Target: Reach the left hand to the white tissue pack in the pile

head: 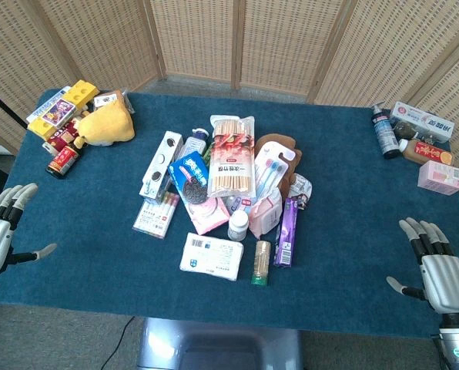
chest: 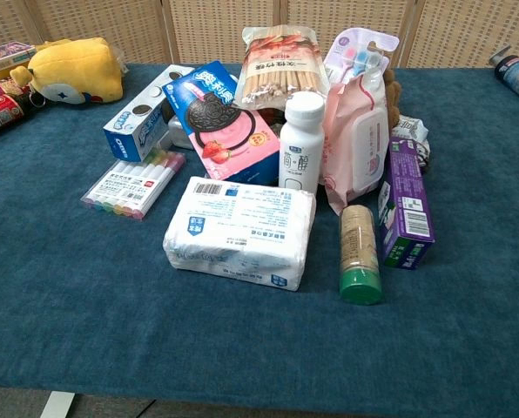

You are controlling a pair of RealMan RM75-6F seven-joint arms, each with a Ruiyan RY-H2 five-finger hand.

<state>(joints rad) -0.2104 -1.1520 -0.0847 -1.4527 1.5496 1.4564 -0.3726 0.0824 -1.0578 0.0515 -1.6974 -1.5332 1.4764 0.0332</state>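
Observation:
The white tissue pack [head: 211,257] lies flat at the near edge of the pile in the middle of the blue table; the chest view shows the tissue pack [chest: 240,230] close up, label side up. My left hand [head: 2,231] hovers at the table's left edge, fingers spread and holding nothing, well to the left of the pack. At the right near corner my right hand [head: 437,268] is also open and empty. Neither hand appears in the chest view.
Around the pack lie a marker set [head: 156,215], a cookie box [head: 189,176], a white bottle [head: 238,225], a green-capped jar [head: 260,263] and a purple box [head: 286,232]. A yellow plush [head: 106,123] and bottles sit at back left; more bottles and boxes [head: 418,142] at back right.

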